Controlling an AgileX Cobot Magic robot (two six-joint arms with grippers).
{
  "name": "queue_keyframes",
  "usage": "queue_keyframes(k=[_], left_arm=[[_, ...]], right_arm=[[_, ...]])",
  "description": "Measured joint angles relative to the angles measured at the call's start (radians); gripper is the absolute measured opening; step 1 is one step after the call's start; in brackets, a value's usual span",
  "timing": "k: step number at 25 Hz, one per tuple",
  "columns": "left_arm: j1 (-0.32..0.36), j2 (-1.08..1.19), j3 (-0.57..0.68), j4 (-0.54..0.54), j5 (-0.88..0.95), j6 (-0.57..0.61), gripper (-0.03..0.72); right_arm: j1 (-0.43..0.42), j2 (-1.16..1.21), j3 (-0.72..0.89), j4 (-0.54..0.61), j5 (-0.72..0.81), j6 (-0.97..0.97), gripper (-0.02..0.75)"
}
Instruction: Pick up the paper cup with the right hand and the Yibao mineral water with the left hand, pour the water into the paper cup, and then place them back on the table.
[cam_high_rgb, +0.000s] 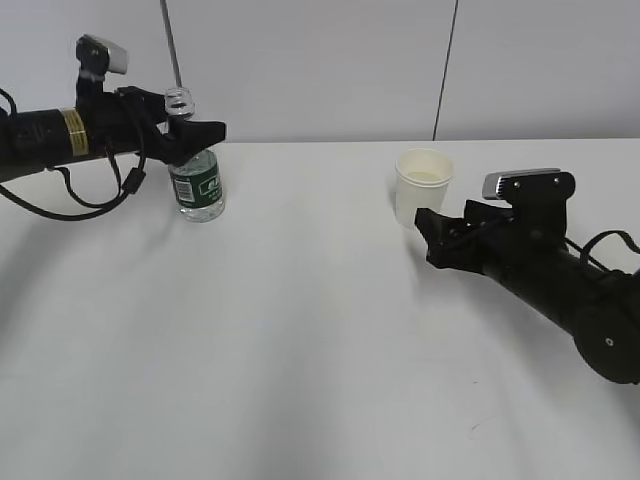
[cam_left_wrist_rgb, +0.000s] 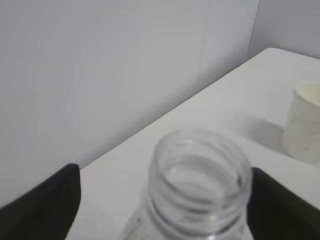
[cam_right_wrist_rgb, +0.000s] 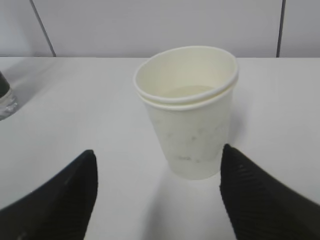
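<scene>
**Bottle and cup upright on the table, both grippers spread around them**

Item 1. The table (cam_high_rgb: 300, 330): plain white top with both task objects standing on it, well apart from each other.

Item 2. The Yibao mineral water (cam_high_rgb: 197, 180): small clear bottle with a dark green label band, upright on the table at the left rear of the exterior view. Its uncapped ribbed neck rises between the fingers of the left hand. In the left wrist view the open neck (cam_left_wrist_rgb: 200, 180) fills the lower centre, blurred by closeness. The liquid level inside cannot be told.

Item 3. The left hand (cam_high_rgb: 185, 125): black arm with a yellow band and looping cables, reaching in from the left edge at bottle-neck height. Its fingers (cam_left_wrist_rgb: 42, 205) stand wide apart, one on each side of the neck; a gap shows on the left side, so they are not clamped on it.

Item 4. The paper cup (cam_high_rgb: 423, 185): cream-white, tapered, upright on the table right of centre. From the right wrist view the cup (cam_right_wrist_rgb: 189, 110) shows a doubled rolled rim and faint print. Something pale shows low inside; whether it is water cannot be told.

Item 5. The right hand (cam_high_rgb: 432, 228): thicker black arm with a silver-grey wrist block, lying low from the right edge. Its ribbed fingers (cam_right_wrist_rgb: 255, 195) are spread wide. The cup stands between and just beyond the tips, with the right fingertip very near its base; whether they touch cannot be told.
</scene>
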Motion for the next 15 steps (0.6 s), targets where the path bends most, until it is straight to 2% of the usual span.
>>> queue_keyframes(k=[15], left_arm=[[0.0,-0.107,0.002,0.024,0.001,-0.073,0.59]], right_arm=[[0.0,-0.28,0.155,-0.002,-0.006,-0.027,0.593]])
